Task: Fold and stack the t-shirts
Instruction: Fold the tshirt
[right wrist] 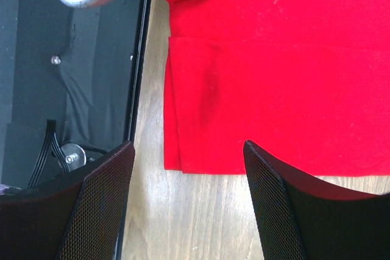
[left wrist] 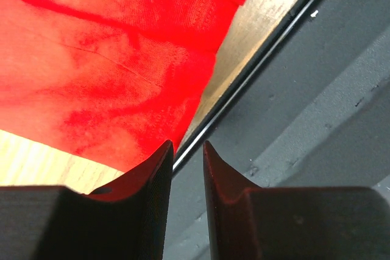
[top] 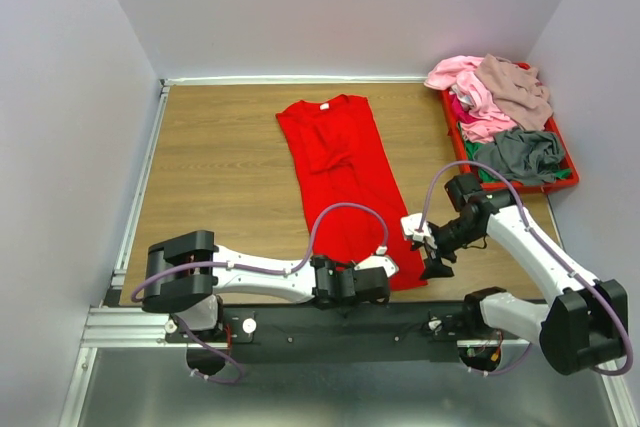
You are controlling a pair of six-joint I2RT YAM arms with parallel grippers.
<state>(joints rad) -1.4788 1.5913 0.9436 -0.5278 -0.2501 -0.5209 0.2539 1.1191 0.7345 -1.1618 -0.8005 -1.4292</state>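
1 red tee [top: 340,162] laid flat, 1 tray [top: 455,137] w/ 3+ heaped tees [top: 500,97].

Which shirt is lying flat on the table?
The red t-shirt, spread out on the table; the other shirts are heaped in the tray.

No writing, number, brand or sign can be read in any of the views. The only label on show is the small white neck label [top: 322,105] at the collar of the bright red short-sleeved fabric t-shirt [top: 345,172], seen from the top external camera. It is too small to tell whether anything is printed on it.
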